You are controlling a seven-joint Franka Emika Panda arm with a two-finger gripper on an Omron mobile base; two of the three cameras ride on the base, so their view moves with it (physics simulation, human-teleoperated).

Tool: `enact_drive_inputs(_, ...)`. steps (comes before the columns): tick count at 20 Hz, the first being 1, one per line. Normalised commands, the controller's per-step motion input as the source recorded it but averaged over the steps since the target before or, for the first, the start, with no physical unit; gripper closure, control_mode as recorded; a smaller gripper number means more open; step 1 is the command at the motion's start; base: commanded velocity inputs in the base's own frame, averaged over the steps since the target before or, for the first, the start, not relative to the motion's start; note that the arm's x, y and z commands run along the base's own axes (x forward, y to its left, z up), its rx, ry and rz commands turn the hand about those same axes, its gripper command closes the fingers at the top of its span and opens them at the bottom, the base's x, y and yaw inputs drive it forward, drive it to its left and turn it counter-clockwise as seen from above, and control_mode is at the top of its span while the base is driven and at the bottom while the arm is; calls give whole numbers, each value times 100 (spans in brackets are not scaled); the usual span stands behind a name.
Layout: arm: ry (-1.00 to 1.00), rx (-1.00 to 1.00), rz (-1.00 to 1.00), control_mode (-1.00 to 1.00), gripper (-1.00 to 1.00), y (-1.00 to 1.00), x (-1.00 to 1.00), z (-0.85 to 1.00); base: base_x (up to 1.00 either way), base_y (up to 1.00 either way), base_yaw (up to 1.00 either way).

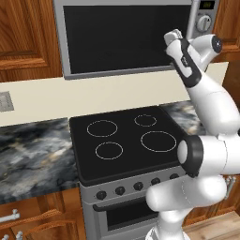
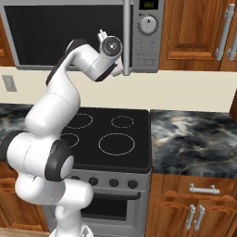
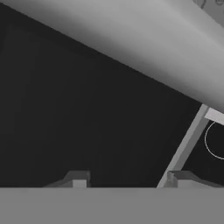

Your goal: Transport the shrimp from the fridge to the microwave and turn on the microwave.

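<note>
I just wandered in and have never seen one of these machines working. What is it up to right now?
A white robot arm reaches up over the stove to the microwave mounted above it. Its gripper is at the microwave's long bar handle, by the right edge of the black glass door. The door looks closed. In the hand view the handle slants across the top, clear of the fingertips, which stand apart. They do not grip it.
</note>
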Motion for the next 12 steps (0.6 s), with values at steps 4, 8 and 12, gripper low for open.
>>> enact_drive_inputs(4, 0, -11, 0, -100, -100, 10, -3, -1, 0, 0, 0)
enact_drive_inputs(8, 0, -1, 0, -100, -100, 1, -20, 9, 0, 0, 0)
enact_drive_inputs(12, 0, 0, 0, -100, -100, 0, -44, 12, 0, 0, 0)
